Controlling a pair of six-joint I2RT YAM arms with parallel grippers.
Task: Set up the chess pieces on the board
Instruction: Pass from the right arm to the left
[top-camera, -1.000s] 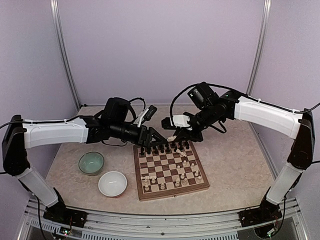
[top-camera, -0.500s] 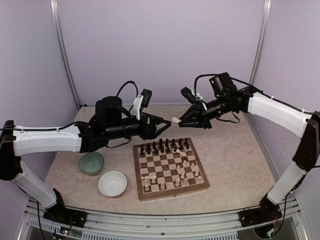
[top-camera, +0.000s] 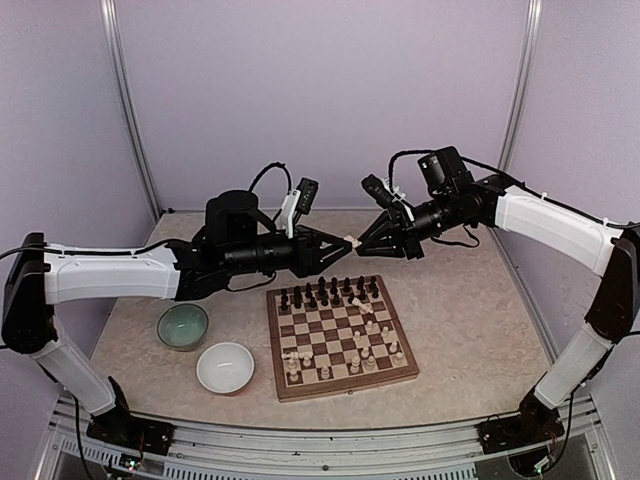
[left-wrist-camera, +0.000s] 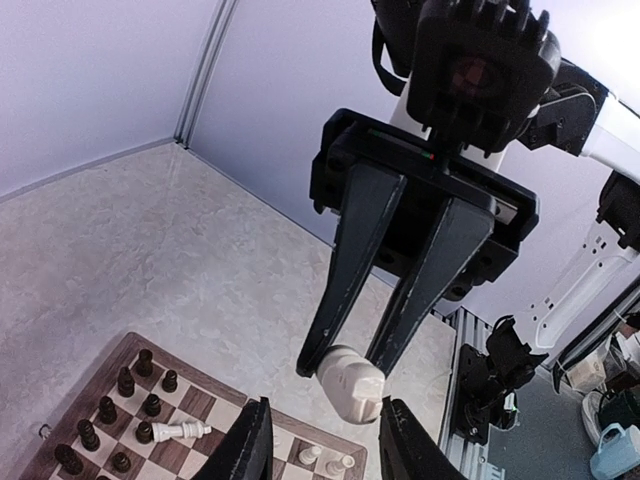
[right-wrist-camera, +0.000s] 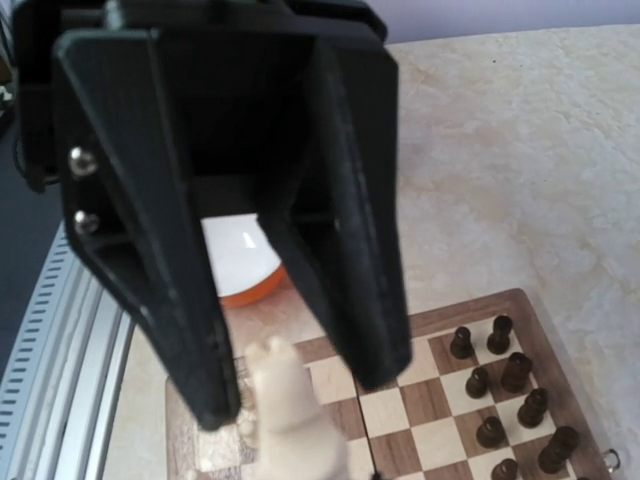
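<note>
One cream piece (left-wrist-camera: 350, 385) hangs in the air near the far edge of the board (top-camera: 340, 386).
The right gripper (left-wrist-camera: 349, 364) pinches it; the left gripper (right-wrist-camera: 295, 392) stands spread either side, contact not discernible. Piece type unclear, base cut off.

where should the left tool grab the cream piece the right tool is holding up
The free end of the cream chess piece poking out past the tips of the right tool. Come head-on from the left, left tool straddling it: the right tool covers the other end.
</note>
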